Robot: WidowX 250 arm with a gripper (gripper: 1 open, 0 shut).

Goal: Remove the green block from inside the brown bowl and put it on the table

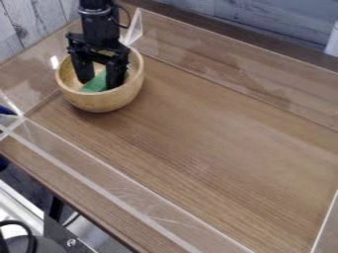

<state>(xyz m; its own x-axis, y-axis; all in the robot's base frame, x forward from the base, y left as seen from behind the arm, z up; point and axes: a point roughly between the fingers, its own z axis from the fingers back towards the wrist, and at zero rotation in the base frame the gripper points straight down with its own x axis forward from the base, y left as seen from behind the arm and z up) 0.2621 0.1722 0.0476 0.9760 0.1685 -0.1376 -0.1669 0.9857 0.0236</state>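
The brown bowl sits near the far left corner of the desk, close to the clear acrylic wall. The green block lies inside the bowl. The black hand points straight down into the bowl, its fingers spread apart on either side of the block, not clamped on it.

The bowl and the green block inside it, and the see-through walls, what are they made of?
The brown bowl looks like wood: light tan, matte, with thick walls. The green block is a plain, even bright green with no grain showing, so maybe plastic, foam or painted wood; I can't tell which. The clear walls look like acrylic or similar plastic: see-through, with shiny edges.
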